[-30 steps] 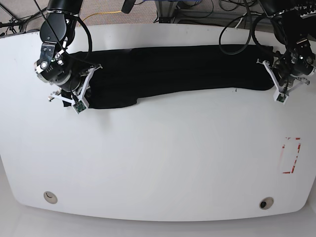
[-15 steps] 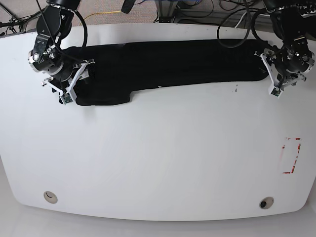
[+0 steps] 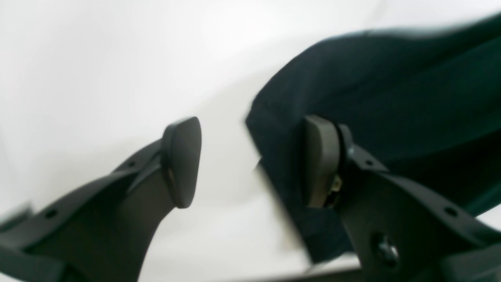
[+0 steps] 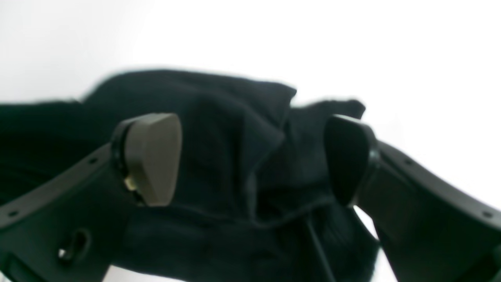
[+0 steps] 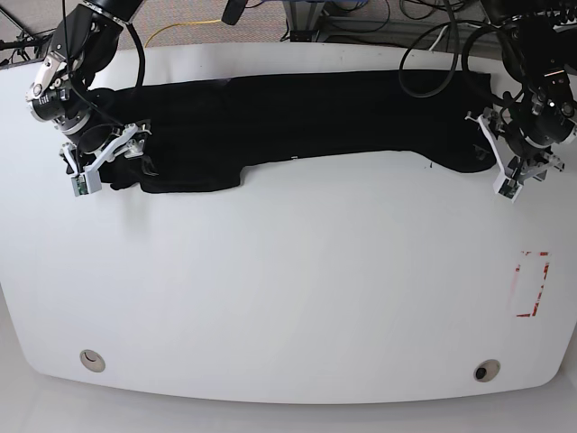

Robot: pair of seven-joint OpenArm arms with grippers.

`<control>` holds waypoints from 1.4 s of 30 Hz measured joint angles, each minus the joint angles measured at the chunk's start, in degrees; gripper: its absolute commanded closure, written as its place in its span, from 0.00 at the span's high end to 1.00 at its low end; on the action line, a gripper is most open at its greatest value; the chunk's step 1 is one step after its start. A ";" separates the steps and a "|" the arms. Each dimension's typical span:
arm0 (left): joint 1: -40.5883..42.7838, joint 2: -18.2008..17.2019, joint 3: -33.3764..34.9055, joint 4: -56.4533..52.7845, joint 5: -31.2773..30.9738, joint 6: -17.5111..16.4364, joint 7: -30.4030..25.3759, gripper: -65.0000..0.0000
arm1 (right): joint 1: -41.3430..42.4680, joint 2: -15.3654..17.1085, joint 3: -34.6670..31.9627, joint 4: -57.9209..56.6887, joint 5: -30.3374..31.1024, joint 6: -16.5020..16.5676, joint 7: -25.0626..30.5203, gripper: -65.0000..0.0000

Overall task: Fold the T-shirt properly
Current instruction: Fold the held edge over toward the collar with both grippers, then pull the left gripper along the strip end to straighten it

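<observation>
Black T-shirt (image 5: pixel 306 117) lies as a long band across the far side of the white table (image 5: pixel 288 289), a lobe hanging nearer at its left end. Change since a second ago: both grippers were clamped on the shirt's ends, now both have let go and spread, and the band sits slightly further left, its near edge bulging at the right end. Reads as a stretch-and-release done; next fold still to come.

Left gripper (image 3: pixel 250 160) at the right end: jaws apart, cloth edge beside one pad, nothing pinched. Right gripper (image 4: pixel 250 156) at the left end: jaws wide, bunched cloth between them, untouched. Base view shows overall layout only; wrist views show the open gaps. Printed patch not visible.
</observation>
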 measured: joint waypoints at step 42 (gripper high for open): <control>-2.71 -1.97 3.26 -20.20 1.95 -0.11 -2.23 0.38 | 3.39 8.63 -11.69 -31.43 10.78 1.51 13.97 0.29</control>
